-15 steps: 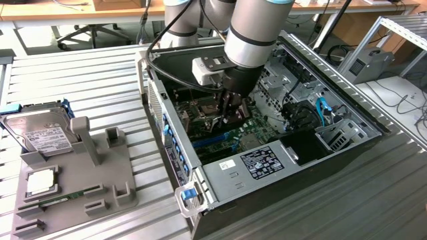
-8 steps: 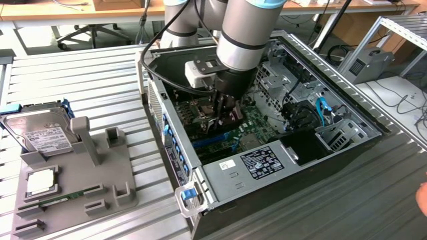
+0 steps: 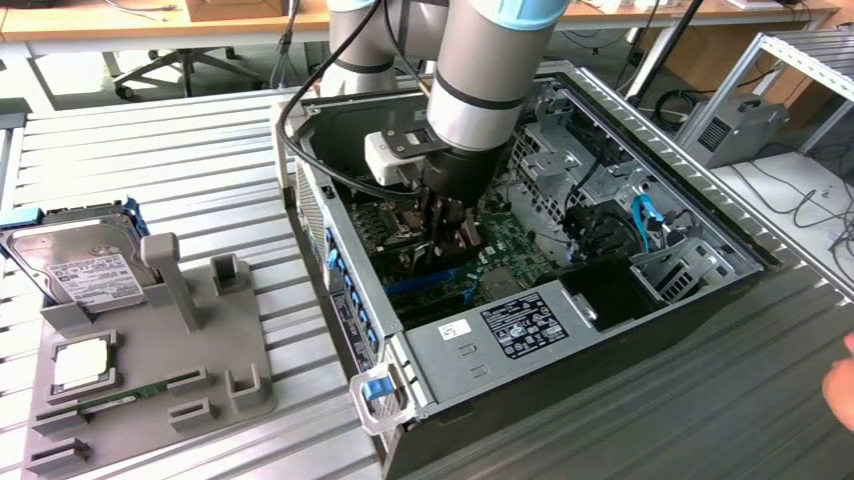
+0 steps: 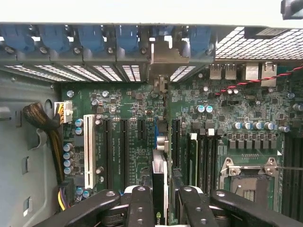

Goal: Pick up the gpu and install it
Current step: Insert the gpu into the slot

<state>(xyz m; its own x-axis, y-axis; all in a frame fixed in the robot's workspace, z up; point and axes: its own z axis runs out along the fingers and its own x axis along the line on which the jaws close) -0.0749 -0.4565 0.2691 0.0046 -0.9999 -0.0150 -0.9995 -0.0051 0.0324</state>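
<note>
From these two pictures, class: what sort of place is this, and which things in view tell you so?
Probably a robotics lab or workshop set up for computer assembly. An open PC case lies on a slatted metal table, a grey fixture beside it holds a hard drive, and the gripper holds the gpu over the motherboard.

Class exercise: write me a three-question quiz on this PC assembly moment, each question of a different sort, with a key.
1. True or false: the claw is inside the open case, above the motherboard.
2. Multiple choice: what does the claw hold? A) the hard drive B) the gpu C) the power cable bundle
3. Short answer: where does the hard drive lie?

Key
1. True.
2. B: the card stands edge-on between the claw's fingers, its bracket end towards the blue slot clips.
3. On the grey holder outside the case, at the exterior view's left.
</note>
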